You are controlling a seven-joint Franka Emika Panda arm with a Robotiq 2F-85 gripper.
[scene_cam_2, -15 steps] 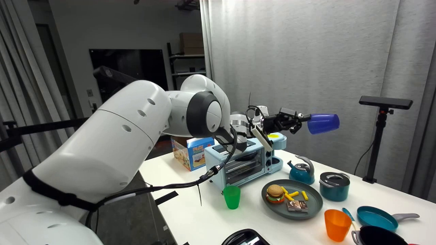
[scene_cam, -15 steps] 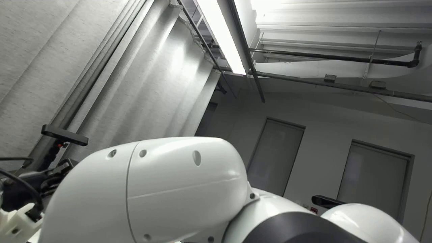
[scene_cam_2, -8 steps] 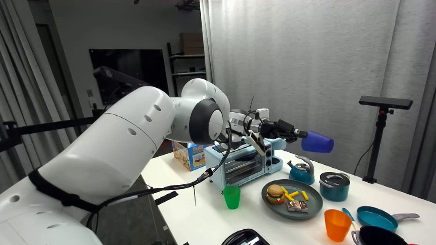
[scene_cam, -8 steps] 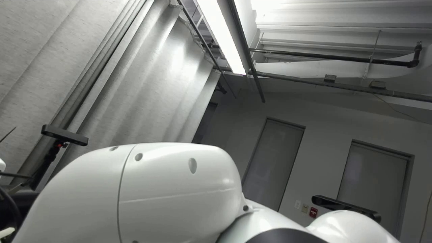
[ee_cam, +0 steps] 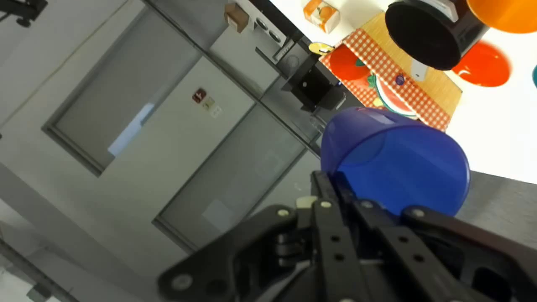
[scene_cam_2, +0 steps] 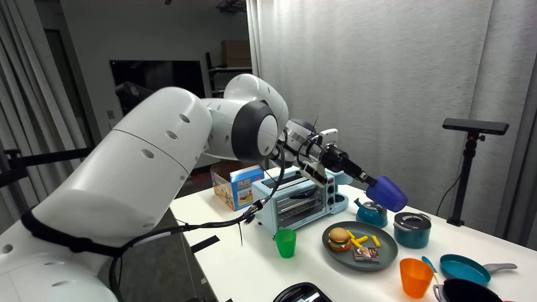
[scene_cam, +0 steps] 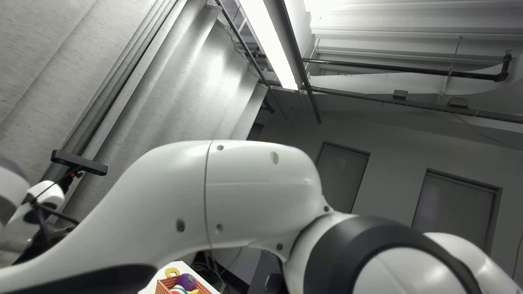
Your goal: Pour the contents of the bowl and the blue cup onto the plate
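While the end effector [scene_cam_2: 371, 181] pinches the tilted blue cup [scene_cam_2: 387, 194], the gray plate [scene_cam_2: 388, 251] sits near a lidded pot [scene_cam_2: 413, 237].

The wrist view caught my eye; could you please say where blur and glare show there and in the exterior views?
Wrist view: gripper out of focus, white tabletop washed out, a pale highlight on the blue cup; in an exterior view, the long ceiling light blown out; in an exterior view, the toy hamburger fairly crisp.

Cup [scene_cam_2: 387, 193] was blue, plate [scene_cam_2: 388, 253] grey, oven [scene_cam_2: 301, 205] pale blue; basket [ee_cam: 379, 54] was checked red and white; gripper [ee_cam: 332, 180] black.
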